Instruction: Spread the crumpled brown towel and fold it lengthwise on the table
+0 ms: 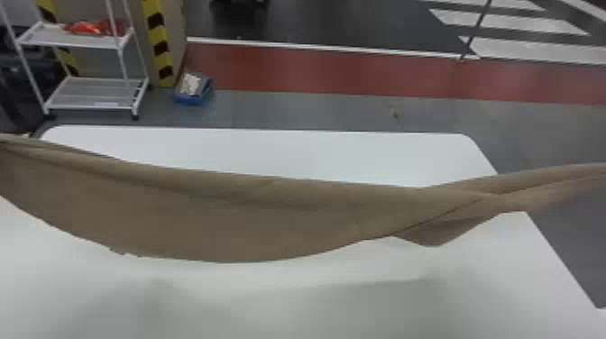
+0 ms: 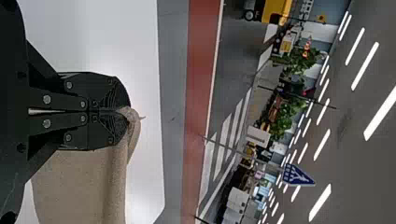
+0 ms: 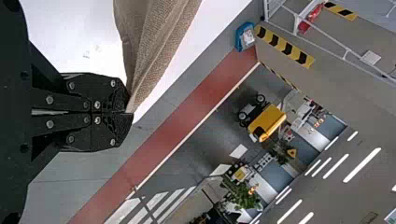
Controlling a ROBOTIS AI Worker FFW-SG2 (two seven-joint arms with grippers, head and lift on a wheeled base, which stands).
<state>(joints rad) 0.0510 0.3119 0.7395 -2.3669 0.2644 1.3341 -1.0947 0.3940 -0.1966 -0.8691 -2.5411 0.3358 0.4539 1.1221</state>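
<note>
Head view showed the long, brown cloth towel point(image 1: 225, 216) stretched over the white, round-cornered surface point(image 1: 252, 146) and past its right edge. In the wrist views, the black, flat-fingered left pincer point(image 2: 123, 111) and right pincer point(image 3: 128, 112) were clamped on the towel's opposite ends.

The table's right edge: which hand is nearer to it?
Right. The right hand pinches one end of the towel near the table's right edge; the left hand holds the other end, well to the left.
</note>
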